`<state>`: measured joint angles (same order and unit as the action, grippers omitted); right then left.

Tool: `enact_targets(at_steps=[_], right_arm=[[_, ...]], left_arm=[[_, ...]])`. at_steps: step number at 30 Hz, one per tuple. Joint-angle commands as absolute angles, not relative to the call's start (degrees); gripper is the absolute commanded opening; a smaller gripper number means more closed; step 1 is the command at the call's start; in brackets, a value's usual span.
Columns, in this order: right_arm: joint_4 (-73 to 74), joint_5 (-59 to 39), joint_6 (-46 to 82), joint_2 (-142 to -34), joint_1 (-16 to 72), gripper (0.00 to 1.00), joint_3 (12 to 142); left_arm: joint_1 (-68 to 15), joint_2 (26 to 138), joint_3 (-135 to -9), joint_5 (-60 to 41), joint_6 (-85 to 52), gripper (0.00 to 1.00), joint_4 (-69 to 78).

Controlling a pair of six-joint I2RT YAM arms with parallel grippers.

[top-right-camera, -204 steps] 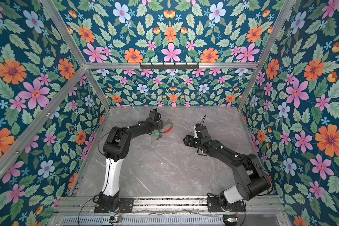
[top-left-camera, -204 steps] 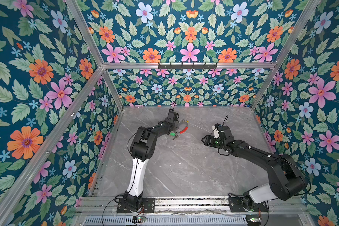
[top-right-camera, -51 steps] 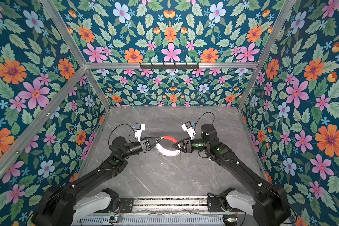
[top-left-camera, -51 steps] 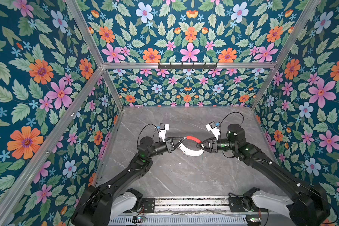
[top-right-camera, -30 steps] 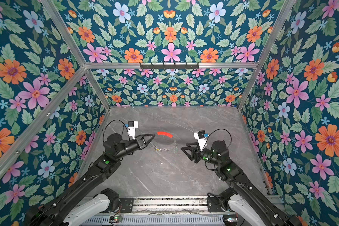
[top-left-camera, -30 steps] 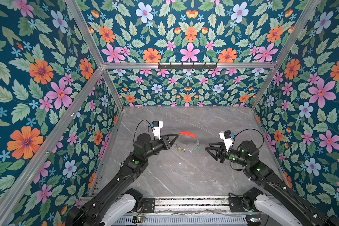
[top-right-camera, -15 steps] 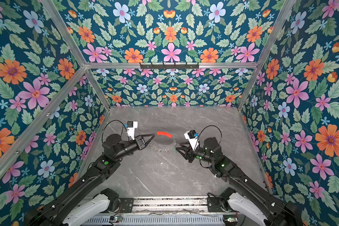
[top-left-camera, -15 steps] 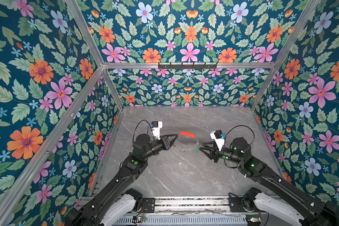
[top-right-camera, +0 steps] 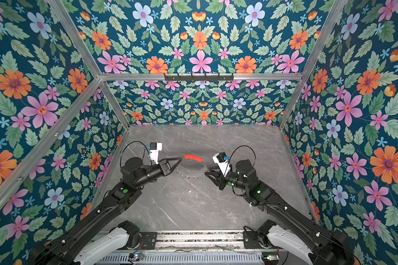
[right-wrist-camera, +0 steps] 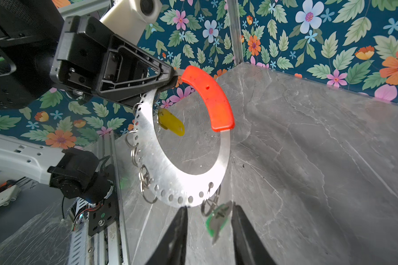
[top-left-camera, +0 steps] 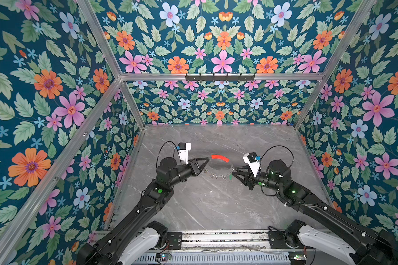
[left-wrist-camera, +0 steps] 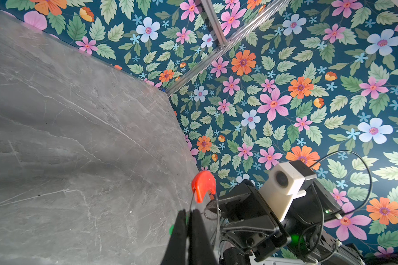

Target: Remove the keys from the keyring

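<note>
The keyring (right-wrist-camera: 170, 174) is a flat silvery hoop with a red sleeve (right-wrist-camera: 209, 96) and small loops along its rim. It is held up above the table. My left gripper (right-wrist-camera: 170, 76) is shut on the hoop's edge beside the red sleeve (top-left-camera: 220, 157). A key with a yellow tag (right-wrist-camera: 171, 122) hangs inside the hoop. A key with a green tag (right-wrist-camera: 216, 220) dangles from the hoop's low end. It hangs between the fingers of my right gripper (right-wrist-camera: 209, 207), which is open, its jaws on either side of the key. In both top views the right gripper (top-left-camera: 233, 173) (top-right-camera: 206, 173) faces the left gripper (top-left-camera: 207, 158) (top-right-camera: 180, 158).
The grey marble table (top-left-camera: 205, 206) is boxed in by floral walls on three sides. A metal rail (top-left-camera: 216, 238) with both arm bases runs along the front edge. A black hook rack (top-left-camera: 220, 76) sits high on the back wall.
My right gripper has moved left up to the hoop's low end, and its jaws have narrowed around the green-tagged key. The left gripper has closed on the keyring and lifted it.
</note>
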<state>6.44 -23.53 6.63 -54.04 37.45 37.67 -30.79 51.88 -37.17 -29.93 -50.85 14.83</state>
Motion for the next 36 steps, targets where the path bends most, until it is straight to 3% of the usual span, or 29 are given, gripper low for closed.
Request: enact_targets(at_steps=[1,17,26,36], right_arm=[[6.7,-21.7,5.5,-54.4,37.5,0.31,38.0],[7.1,-22.1,5.1,-56.2,38.0,0.26,39.0],[7.1,-20.0,4.4,-54.5,39.2,0.44,37.5],[7.0,-17.0,2.5,-54.1,40.2,0.39,37.8]], left_arm=[[-30.8,51.9,-37.1,-30.6,-51.2,0.00,17.8],[-30.8,51.8,-36.4,-31.0,-52.2,0.00,19.6],[-30.8,51.2,-37.0,-30.2,-52.0,0.00,18.3],[-30.8,50.9,-37.3,-30.7,-52.3,0.00,18.4]])
